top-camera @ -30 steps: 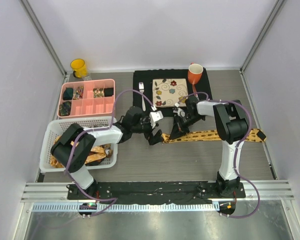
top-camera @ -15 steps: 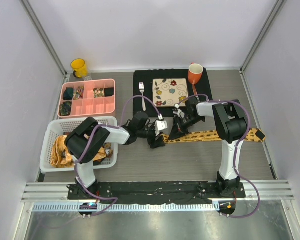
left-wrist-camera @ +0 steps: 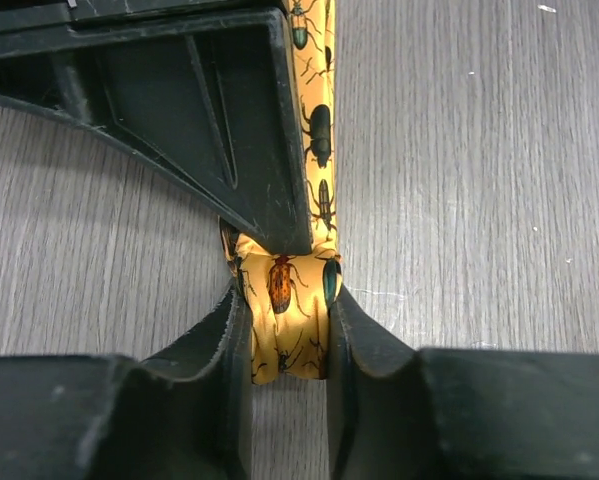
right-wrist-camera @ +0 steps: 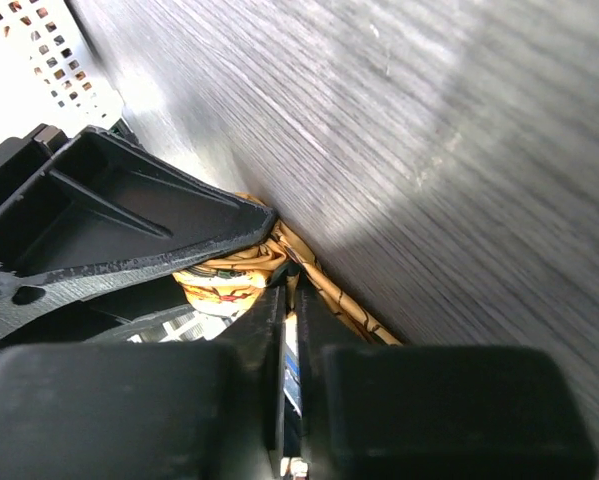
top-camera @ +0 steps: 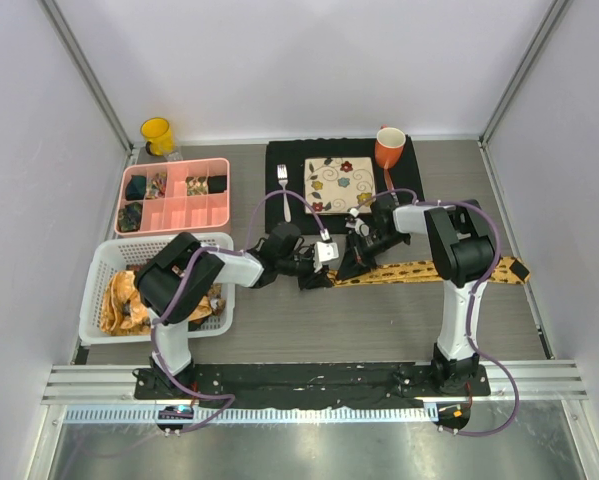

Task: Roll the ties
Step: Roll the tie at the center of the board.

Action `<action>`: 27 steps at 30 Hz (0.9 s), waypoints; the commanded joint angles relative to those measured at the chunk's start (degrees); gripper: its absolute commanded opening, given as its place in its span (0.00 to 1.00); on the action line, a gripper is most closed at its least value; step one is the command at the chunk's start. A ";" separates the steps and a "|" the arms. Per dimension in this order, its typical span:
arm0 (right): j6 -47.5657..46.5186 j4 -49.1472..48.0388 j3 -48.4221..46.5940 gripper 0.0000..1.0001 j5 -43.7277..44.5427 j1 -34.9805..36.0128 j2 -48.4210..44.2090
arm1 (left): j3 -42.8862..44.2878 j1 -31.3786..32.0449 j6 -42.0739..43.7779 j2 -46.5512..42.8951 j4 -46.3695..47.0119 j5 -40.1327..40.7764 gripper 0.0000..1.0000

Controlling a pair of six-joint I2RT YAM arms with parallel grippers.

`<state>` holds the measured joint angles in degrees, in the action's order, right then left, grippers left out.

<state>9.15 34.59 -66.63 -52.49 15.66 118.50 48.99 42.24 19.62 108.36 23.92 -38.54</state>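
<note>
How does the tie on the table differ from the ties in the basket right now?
The tie on the table lies stretched in a strip; the ties in the basket are heaped, crumpled. The table tie's folded end sits in the left gripper; no gripper touches the basket ties. Both are yellowish fabric.

Smooth woven cloth of the tie with a faint sheen, matt grey table with fine wood grain, left gripper fingers of matt black plastic with a slightly rough face, white perforated plastic basket, glossy orange mug, pink plastic tray
</note>
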 commanded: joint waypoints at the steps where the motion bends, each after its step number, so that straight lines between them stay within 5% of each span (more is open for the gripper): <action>1: -1.32 -2.16 2.65 0.18 7.86 -0.80 -0.98 | 1.20 0.30 3.14 -1.57 -4.05 -0.48 0.19; 6: -1.15 -2.07 2.74 0.24 3.45 -2.30 -3.10 | 0.49 0.30 4.46 -1.83 -6.34 -0.22 0.16; 12: -1.50 -2.33 1.68 0.06 1.16 -1.77 -0.99 | 1.54 0.30 4.99 -1.13 -7.57 0.58 0.16; 15: -2.64 -1.54 1.24 0.01 4.67 -1.42 -0.11 | 1.72 0.21 4.21 -1.48 -7.05 1.71 0.28; 16: -2.64 -1.54 1.24 0.01 5.89 -1.34 0.07 | 1.55 0.04 3.85 -1.57 -6.79 1.63 0.40; 19: -3.43 -1.02 1.24 0.01 10.03 -1.25 1.03 | 0.76 -0.58 2.19 -2.80 -4.95 1.11 0.47; 24: -2.99 -1.37 1.15 0.01 14.77 -0.90 2.35 | 1.80 -0.58 -0.10 -2.54 -3.01 -1.27 0.45; 27: -2.64 -1.54 0.80 0.01 16.01 -0.72 2.88 | 3.12 -0.14 -1.16 -1.92 -2.21 -1.80 0.33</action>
<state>8.56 35.16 -66.02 -51.27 14.52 117.78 50.13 41.98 20.69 107.59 19.88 -38.17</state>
